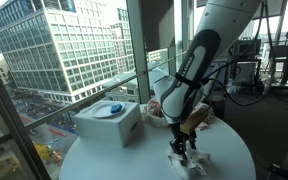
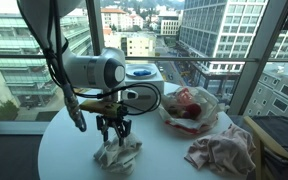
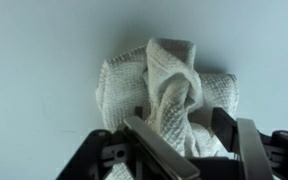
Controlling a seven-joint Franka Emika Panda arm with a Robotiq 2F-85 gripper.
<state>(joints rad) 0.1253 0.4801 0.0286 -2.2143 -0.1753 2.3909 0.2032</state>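
Claw (image 2: 114, 132) hangs straight down over a crumpled white cloth (image 2: 117, 156), jaws apart and not clamping. In the wrist view the cloth's raised middle fold (image 3: 174, 95) stands between the two fingers (image 3: 246, 148), with a dark gap on one side. Around it on the round white surface (image 2: 64, 150): a white box (image 1: 104, 126) near the window edge, with a small blue object (image 1: 111, 108) lying on top. A clear container (image 2: 211, 100) with red and pale contents sits well apart from the cloth. A second, pinkish rag (image 2: 222, 150) lies bunched near the rim, beside that container. None of these touches the cloth or the claw; the arm (image 2: 94, 70) itself, with its cables, comes down from above over the cloth in both exterior views. Glass walls and city buildings stand behind. The cloth is near the middle of the surface, directly under the claw. It is white with a waffle-like weave, gathered into a low heap of folds, with one ridge pushed up in the centre and looser lobes spread out to either side.
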